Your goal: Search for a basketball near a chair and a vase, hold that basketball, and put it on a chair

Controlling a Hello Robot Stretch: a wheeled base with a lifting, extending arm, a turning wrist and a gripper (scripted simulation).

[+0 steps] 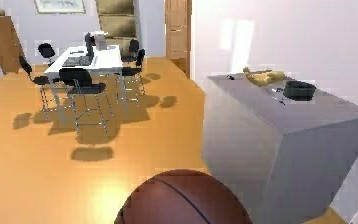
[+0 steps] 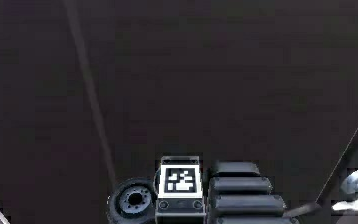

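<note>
A big brown-orange basketball (image 1: 183,200) with dark seams bulges up from the forward view's bottom edge, close to the camera. Several black chairs (image 1: 87,95) stand around a white table (image 1: 87,62) far back on the left, on the wooden floor. In the arm side view, the arm's dark ribbed bar (image 2: 245,192) lies along the bottom edge with a white marked square (image 2: 180,181) at its end. Left of the square sits the gripper's (image 2: 134,201) dark round body. Its far end cannot be made out, but it holds the basketball.
A tall grey counter (image 1: 287,140) stands close on the forward view's right, with a yellowish object (image 1: 259,75) and a dark round one (image 1: 299,89) on top. A wooden door (image 1: 177,30) is behind it. A dark flat surface (image 2: 177,80) faces the arm side.
</note>
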